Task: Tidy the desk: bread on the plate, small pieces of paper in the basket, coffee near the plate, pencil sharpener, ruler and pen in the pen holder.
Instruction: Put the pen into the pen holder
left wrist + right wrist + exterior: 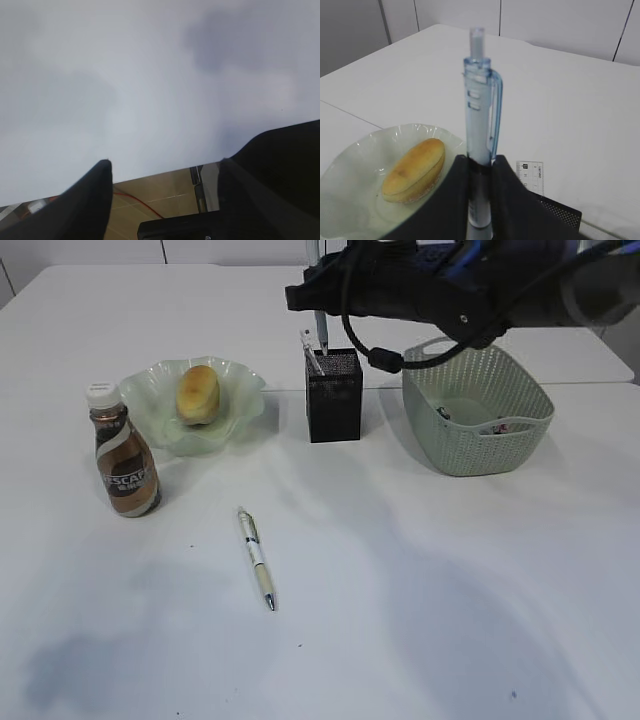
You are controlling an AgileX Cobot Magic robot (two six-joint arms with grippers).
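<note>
On the white desk (420,580), a brown Nescafe bottle (125,458) stands beside the ruffled green plate (240,405) holding the golden roll (198,393). A second pen (256,558) lies loose. The left hand (162,200) is spread, empty. The right hand (481,192) pinches a clear blue pen (481,125) upright over the black mesh holder (335,400), its tip just at the opening; the green basket's (478,435) contents are indistinct.

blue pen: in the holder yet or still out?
Not yet released: blue pen stands upright, clamped in right gripper jaws above the pen holder.
</note>
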